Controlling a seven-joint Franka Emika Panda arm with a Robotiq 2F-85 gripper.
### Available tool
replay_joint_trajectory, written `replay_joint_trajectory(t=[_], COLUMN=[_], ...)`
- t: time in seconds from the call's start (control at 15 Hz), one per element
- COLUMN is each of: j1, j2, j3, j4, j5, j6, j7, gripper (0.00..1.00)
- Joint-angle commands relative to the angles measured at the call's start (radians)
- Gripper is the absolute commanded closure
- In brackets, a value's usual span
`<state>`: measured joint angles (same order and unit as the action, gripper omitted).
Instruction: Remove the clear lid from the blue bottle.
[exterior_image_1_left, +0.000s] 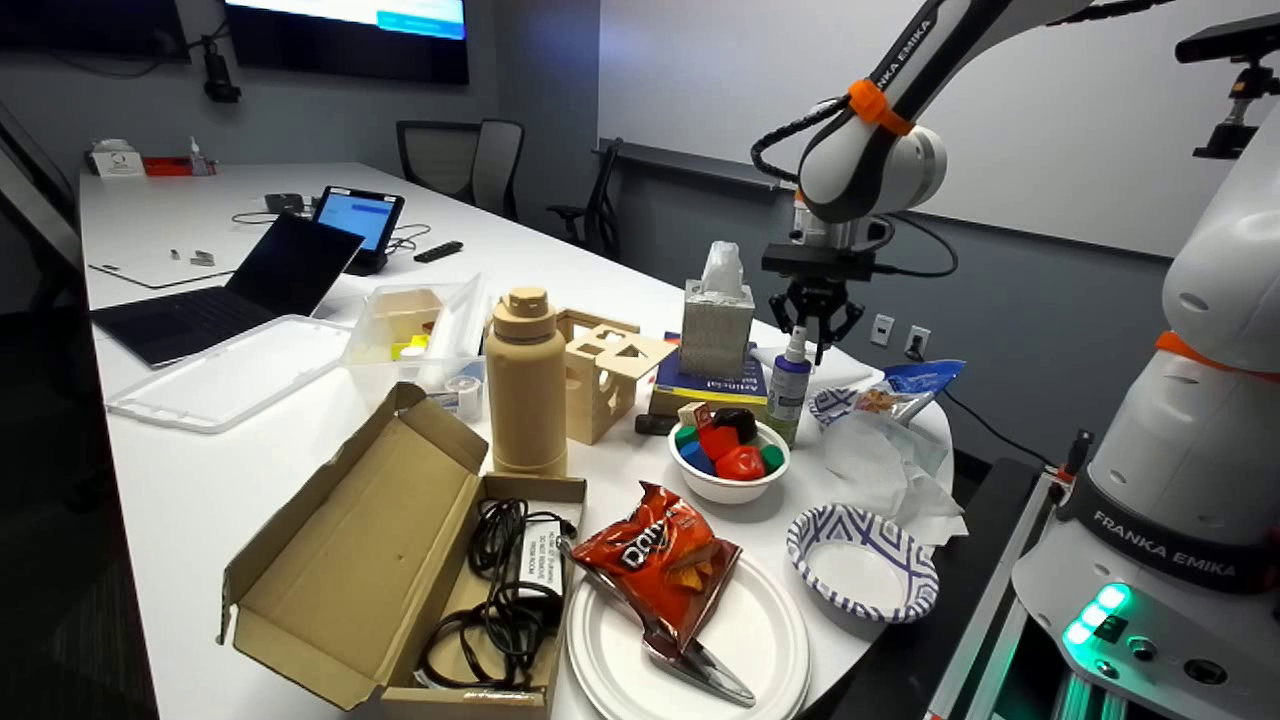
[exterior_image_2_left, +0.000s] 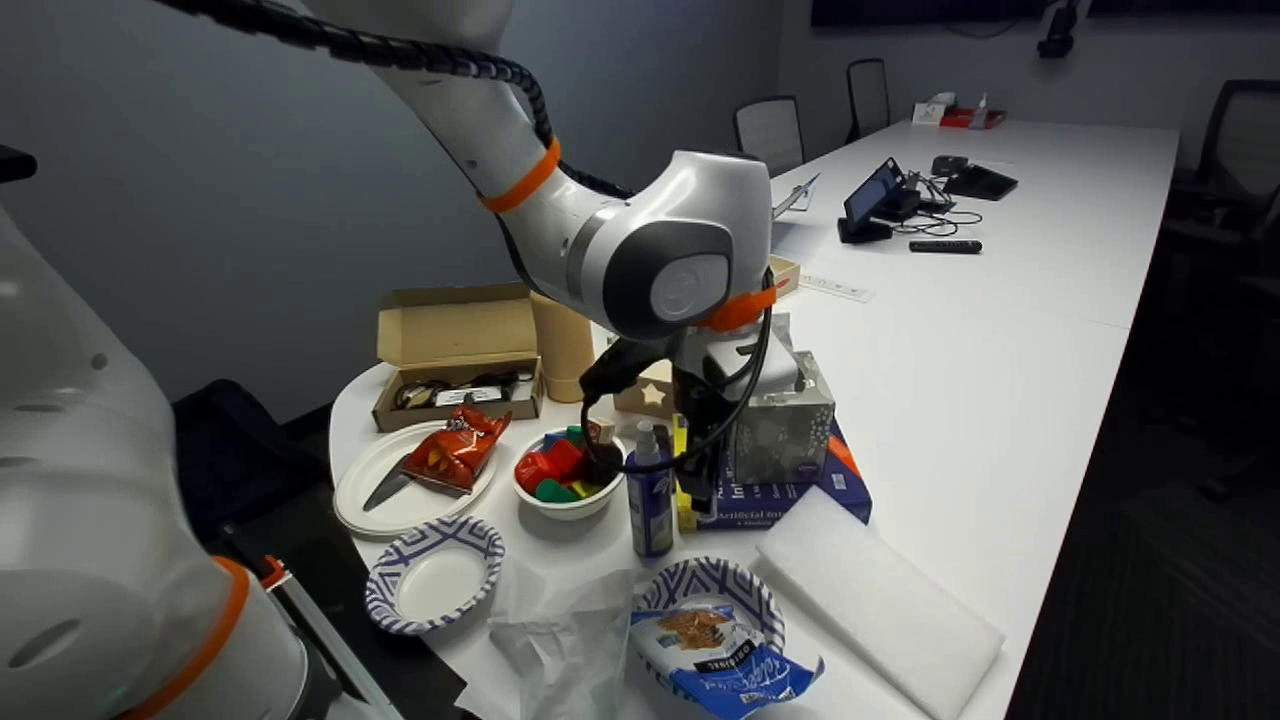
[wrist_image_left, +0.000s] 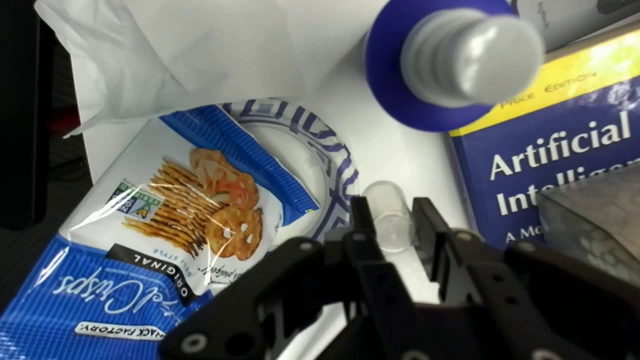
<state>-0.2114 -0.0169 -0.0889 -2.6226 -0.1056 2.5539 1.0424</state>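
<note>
The blue bottle (exterior_image_1_left: 788, 392) stands upright at the robot's end of the table; it also shows in an exterior view (exterior_image_2_left: 651, 508) and in the wrist view (wrist_image_left: 384, 65). Its grey spray nozzle is bare. My gripper (wrist_image_left: 392, 204) points down beside the bottle, with its fingertips below the nozzle's height, and it shows in both exterior views (exterior_image_1_left: 817, 335) (exterior_image_2_left: 706, 490). The clear lid (wrist_image_left: 386, 202) sits between the two fingers, apart from the bottle, and the fingers look closed against its sides. Whether its lower end touches the table cannot be told. I cannot make it out clearly in the exterior views.
A dark blue book (wrist_image_left: 565, 150) with a tissue box (exterior_image_2_left: 785, 435) on it is close beside the gripper. A patterned bowl (wrist_image_left: 345, 165) with a blue snack bag (wrist_image_left: 190, 215) lies on its other side. A bowl of colored blocks (exterior_image_1_left: 728, 487) stands near the bottle; white foam (exterior_image_2_left: 880, 600) lies nearby.
</note>
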Motion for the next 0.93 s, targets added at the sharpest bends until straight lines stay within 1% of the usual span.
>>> replay_joint_trajectory(t=[0.0,0.33,0.67,0.73,0.8,0.87], j1=[0.025,0.047,0.060,0.061,0.062,0.063], j2=[0.051,0.093,0.114,0.118,0.119,0.119], j3=[-0.024,-0.026,-0.034,-0.034,-0.036,-0.037], j4=[0.001,0.006,0.006,0.007,0.006,0.006], j5=[0.078,0.183,0.195,0.199,0.202,0.202], j6=[0.041,0.061,0.077,0.079,0.081,0.080], j7=[-0.021,-0.050,-0.045,-0.048,-0.050,-0.049], gripper=[0.94,0.94,0.94,0.49,0.48,0.42])
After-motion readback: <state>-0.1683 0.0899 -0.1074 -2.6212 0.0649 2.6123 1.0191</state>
